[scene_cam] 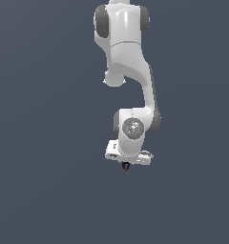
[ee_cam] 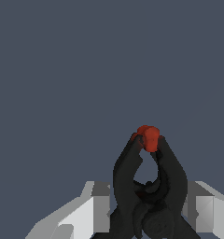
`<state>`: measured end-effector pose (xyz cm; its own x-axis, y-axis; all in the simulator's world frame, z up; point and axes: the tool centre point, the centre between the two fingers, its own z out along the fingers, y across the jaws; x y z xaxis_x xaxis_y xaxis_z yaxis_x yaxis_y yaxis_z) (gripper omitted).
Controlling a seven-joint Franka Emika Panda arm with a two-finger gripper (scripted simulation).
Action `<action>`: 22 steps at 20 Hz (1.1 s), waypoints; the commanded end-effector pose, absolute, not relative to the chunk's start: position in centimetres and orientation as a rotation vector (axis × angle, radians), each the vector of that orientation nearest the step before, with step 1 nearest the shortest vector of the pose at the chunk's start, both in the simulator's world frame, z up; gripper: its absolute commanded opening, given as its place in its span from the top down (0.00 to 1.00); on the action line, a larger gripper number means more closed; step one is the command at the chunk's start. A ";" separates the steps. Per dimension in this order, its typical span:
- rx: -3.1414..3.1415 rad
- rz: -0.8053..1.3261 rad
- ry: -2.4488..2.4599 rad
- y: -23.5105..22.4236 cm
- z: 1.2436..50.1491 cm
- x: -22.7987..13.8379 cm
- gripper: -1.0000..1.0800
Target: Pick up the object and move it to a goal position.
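The object (scene_cam: pixel 126 167) is a tiny black piece with a red tip, showing just below the white hand in the exterior view. In the wrist view the object (ee_cam: pixel 169 179) fills the space between the fingers: two black prongs close on a red tip, with an open loop between them. My gripper (ee_cam: pixel 149 203) is shut on the object, one grey finger pressed against each black side. In the exterior view the gripper (scene_cam: pixel 126 164) hangs under the white arm, and its fingers are mostly hidden by the hand.
Only a flat, uniform dark grey-blue surface (scene_cam: pixel 45 143) surrounds the arm in both views. No other objects, containers or edges show.
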<state>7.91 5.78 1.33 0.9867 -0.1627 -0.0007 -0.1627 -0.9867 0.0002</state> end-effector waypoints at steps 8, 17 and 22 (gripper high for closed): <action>3.131 0.001 -0.258 6.1 1.7 7.9 1.00; 3.131 0.001 -0.258 11.8 6.3 7.9 1.00; 3.130 0.001 -0.257 16.4 10.0 7.9 1.00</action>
